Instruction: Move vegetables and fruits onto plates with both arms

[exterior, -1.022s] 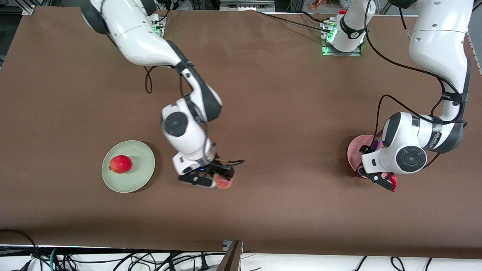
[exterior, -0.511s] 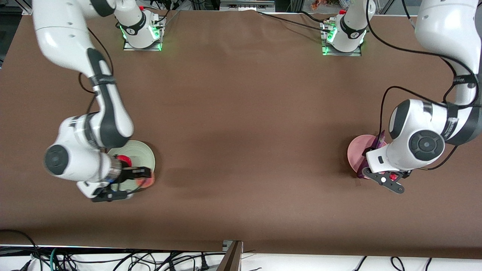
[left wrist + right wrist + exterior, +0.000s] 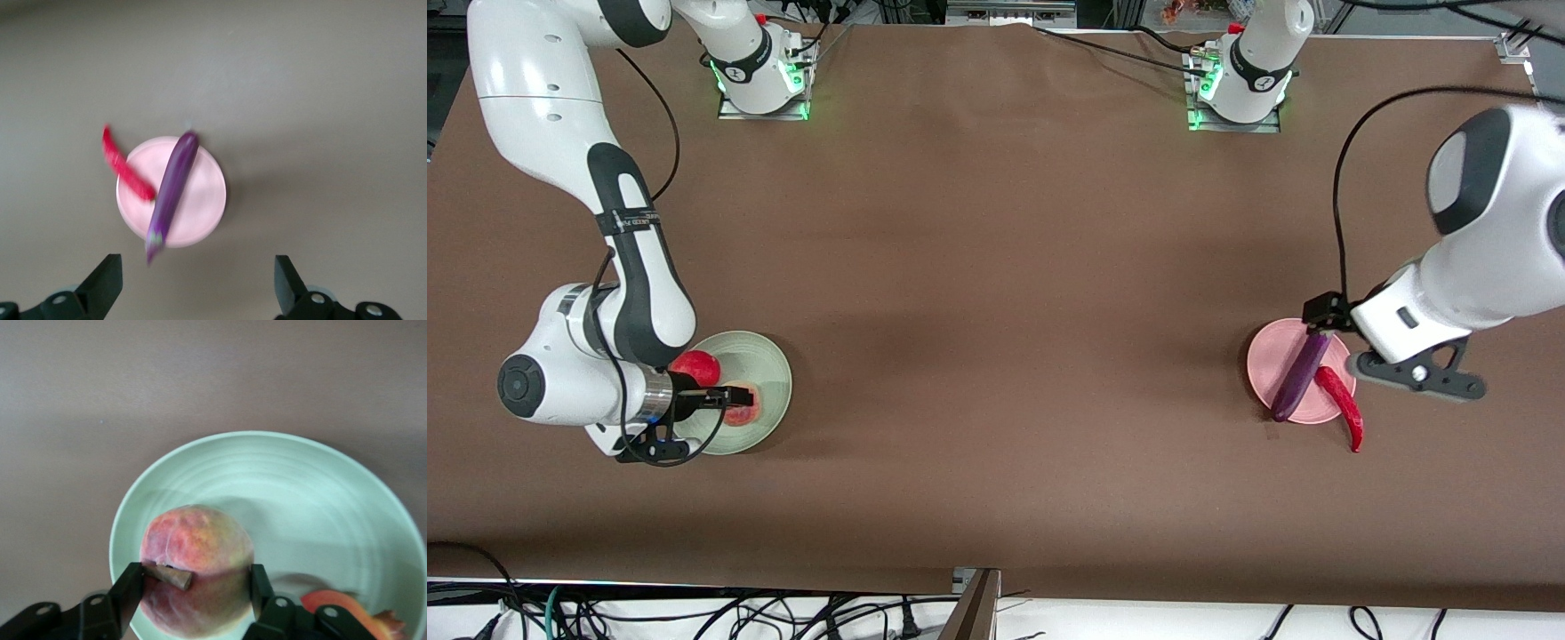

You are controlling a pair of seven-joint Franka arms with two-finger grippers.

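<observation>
**Now: both plates loaded, peach in the right end effector**

At lower left of the front view you see the right end effector [image 3: 725, 411] gripping the peach [image 3: 740, 407] over the green plate [image 3: 769, 373], with the pomegranate [image 3: 696, 365] on that plate beside it. At mid right the left end effector [image 3: 1423, 378] hangs with fingers spread wide, holding nothing, just beside the pink plate [image 3: 1267, 356]. The eggplant [image 3: 1298, 373] lies across that plate; the chili [image 3: 1343, 404] overhangs its rim onto the bench [image 3: 1014, 311].
</observation>
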